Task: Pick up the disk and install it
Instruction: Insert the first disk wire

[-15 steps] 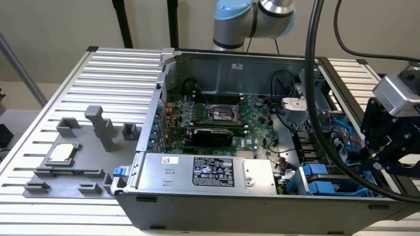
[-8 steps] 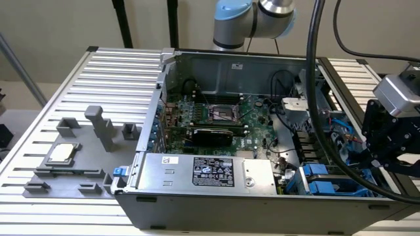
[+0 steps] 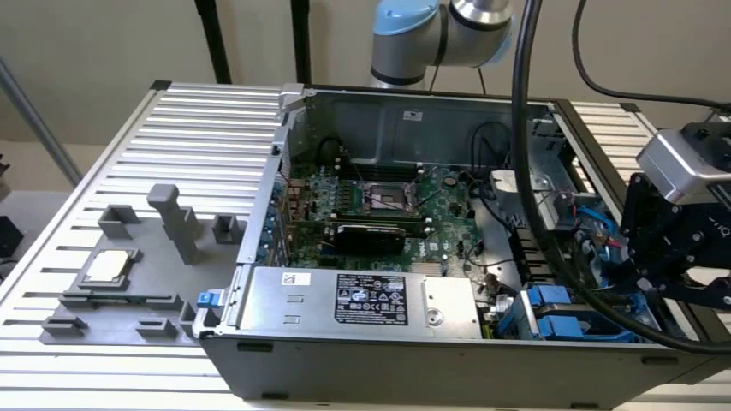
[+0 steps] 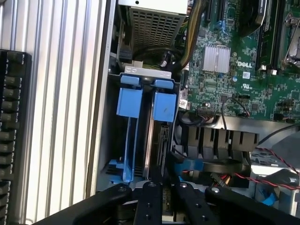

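Note:
The disk [image 4: 158, 140] stands on edge in the drive bay at the case's front corner, on the exterior view's right. Its grey metal side and green board edge run down from a blue carrier tab [image 4: 164, 107]. My gripper [image 4: 165, 190] sits over the disk's near end, a black finger [image 4: 149, 199] on each side, shut on it. In the exterior view the gripper [image 3: 639, 265] hangs low over the blue carriers [image 3: 557, 310] in that bay. No label shows from this angle.
A second blue caddy [image 4: 129, 101] stands in the slot beside the disk. The open computer case [image 3: 377, 360] holds a motherboard [image 3: 395, 201], a power supply [image 3: 354, 300] and loose cables [image 4: 243, 105]. A grey fixture with a CPU chip [image 3: 109, 267] lies on the ribbed table [image 3: 205, 128].

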Tool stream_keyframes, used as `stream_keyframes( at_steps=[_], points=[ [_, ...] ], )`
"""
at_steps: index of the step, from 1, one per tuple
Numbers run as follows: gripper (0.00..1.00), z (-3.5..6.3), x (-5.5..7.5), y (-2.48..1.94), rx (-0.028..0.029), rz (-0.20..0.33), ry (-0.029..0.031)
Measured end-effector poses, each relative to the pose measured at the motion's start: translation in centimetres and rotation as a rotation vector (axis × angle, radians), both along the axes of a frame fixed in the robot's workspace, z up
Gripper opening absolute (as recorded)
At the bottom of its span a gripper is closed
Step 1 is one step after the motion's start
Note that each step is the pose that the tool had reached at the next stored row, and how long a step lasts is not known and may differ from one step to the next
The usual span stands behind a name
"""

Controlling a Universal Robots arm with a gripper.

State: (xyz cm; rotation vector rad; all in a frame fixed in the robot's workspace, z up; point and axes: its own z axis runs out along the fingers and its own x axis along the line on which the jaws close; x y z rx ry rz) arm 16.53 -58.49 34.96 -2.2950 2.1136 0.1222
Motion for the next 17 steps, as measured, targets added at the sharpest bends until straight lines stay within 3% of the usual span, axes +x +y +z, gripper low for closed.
stream_keyframes(
  at_steps=[6, 11, 17],
  points=[
    [0.00, -0.01, -1.5, 0.02, -0.0013, -0.001, 0.0000],
    [0.00, -0.18, -1.7, 0.05, -0.0182, -0.013, 0.0001],
    [0.00, -0.46, -1.7, 0.25, -0.0222, -0.041, 0.0003]
  ],
)
